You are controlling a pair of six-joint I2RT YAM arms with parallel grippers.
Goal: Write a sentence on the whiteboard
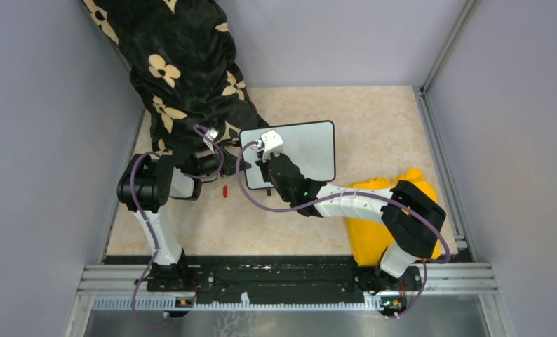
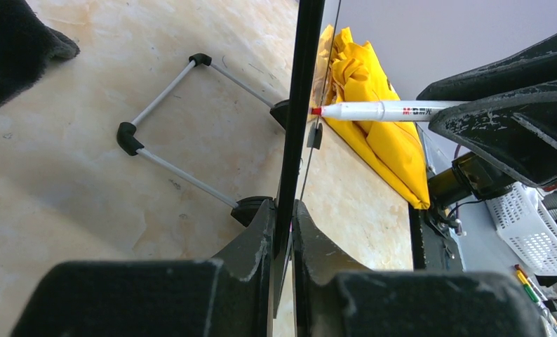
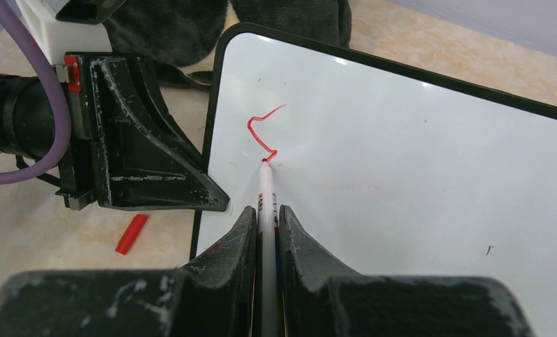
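Two arms stand at the near edge of the table (image 1: 262, 232). A crumpled yellow cloth (image 1: 363, 239) lies by the right arm. A bit farther in, a small red cap (image 1: 224, 190) lies on the table.

Next come the hands. The right gripper (image 3: 265, 214) has its fingers squeezed tight on a thin white marker (image 3: 266, 186), with no gap showing. The marker's red tip touches the whiteboard (image 3: 416, 182). The left gripper (image 2: 284, 210) pinches the board's left edge, and the thin black frame sits between its closed fingers.

The whiteboard is in the middle of the table, with both hands at it. It looks tipped up, not flat, and its wire feet (image 2: 163, 133) stick out behind it. Very little of the sentence (image 3: 263, 130) is there: just one red wiggly line near the left side. The rest of the board is white.

I think the board is light and stiff, with a shiny, slippery face. A hard push from the marker could make it slide or tip over. The frame at the edge is the best place to hold it, away from the writing. The marker is thin and smooth, so it may slip or twist; holding it low and pressing softly should help.

Farthest away, a black cloth with pale flowers (image 1: 184, 63) lies heaped at the back.
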